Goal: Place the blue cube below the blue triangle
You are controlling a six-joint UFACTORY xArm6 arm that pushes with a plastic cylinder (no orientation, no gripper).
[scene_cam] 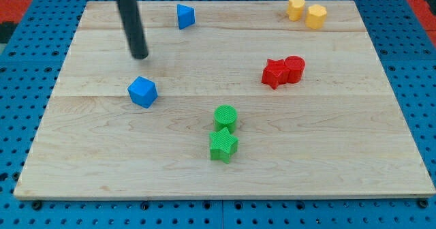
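Right now my tip [140,54] sits just above the blue cube [142,91], seemingly not touching; the blue triangle [184,16] lies farther up-right. No jaws on this rod.

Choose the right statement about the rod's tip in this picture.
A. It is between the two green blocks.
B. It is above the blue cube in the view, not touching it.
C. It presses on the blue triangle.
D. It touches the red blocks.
B. My tip stands toward the view's top from the blue cube, with bare wood between them.
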